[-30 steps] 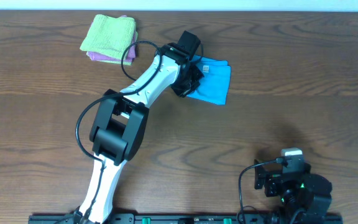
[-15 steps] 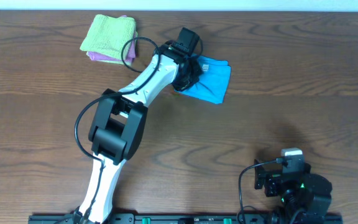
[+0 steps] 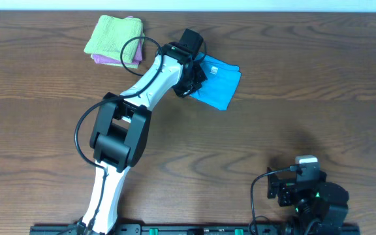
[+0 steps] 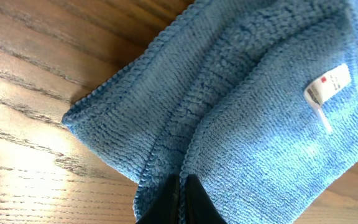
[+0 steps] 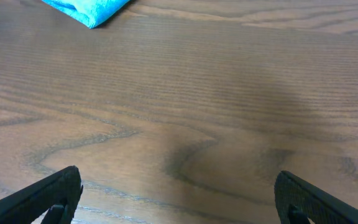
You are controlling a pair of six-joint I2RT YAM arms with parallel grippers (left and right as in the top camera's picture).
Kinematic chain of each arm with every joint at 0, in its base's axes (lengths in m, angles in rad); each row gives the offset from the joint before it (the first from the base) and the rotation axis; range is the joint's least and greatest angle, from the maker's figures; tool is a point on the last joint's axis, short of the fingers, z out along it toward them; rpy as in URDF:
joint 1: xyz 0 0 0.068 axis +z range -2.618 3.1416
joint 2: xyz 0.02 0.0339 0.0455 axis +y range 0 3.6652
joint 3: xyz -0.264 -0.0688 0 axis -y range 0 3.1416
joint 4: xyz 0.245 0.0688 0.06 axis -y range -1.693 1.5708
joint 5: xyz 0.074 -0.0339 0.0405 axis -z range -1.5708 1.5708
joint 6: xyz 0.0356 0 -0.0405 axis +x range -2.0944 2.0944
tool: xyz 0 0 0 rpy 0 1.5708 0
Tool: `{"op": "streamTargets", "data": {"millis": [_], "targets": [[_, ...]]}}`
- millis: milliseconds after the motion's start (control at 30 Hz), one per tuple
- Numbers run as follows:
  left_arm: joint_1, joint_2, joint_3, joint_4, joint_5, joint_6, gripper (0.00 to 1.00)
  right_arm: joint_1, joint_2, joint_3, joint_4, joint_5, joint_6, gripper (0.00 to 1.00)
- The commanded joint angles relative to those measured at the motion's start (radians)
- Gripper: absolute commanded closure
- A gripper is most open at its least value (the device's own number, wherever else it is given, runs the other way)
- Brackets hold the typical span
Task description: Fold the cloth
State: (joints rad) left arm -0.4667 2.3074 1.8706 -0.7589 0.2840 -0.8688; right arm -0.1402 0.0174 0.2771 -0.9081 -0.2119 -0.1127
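The cloth (image 3: 222, 85) is judged already doubled, with a last fold or squaring-up in hand. At the near bench (image 3: 318, 98) edge the right gripper (image 5: 179, 190) is parked, jaws wide apart, empty. The left arm (image 3: 145, 85) is stretched far across; the left gripper (image 4: 182, 200) jaws are pinched shut on the cloth's hem, far-centre. Next: cloth to be dragged and turned flat on the table, then let go.

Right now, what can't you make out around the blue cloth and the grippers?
Overhead: the left gripper hides part of the cloth.
Left wrist: the tag has print too small to read; the frame cuts the cloth off.
Right wrist: only the cloth's corner shows at the top edge.
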Motion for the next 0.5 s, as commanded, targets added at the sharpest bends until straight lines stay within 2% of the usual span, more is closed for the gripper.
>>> {"op": "streamTargets", "data": {"millis": [0, 200, 467], "targets": [[0.002, -0.054, -0.008, 0.003, -0.015, 0.054, 0.94, -0.008, -0.009, -0.005, -0.003, -0.002, 0.007, 0.01], [0.004, -0.079, -0.002, 0.008, -0.046, 0.101, 0.94, -0.008, -0.008, -0.005, -0.003, -0.002, 0.007, 0.01], [0.032, -0.101, -0.002, -0.036, -0.173, 0.140, 0.94, -0.008, -0.008, -0.005, -0.003, -0.002, 0.007, 0.01]]}}
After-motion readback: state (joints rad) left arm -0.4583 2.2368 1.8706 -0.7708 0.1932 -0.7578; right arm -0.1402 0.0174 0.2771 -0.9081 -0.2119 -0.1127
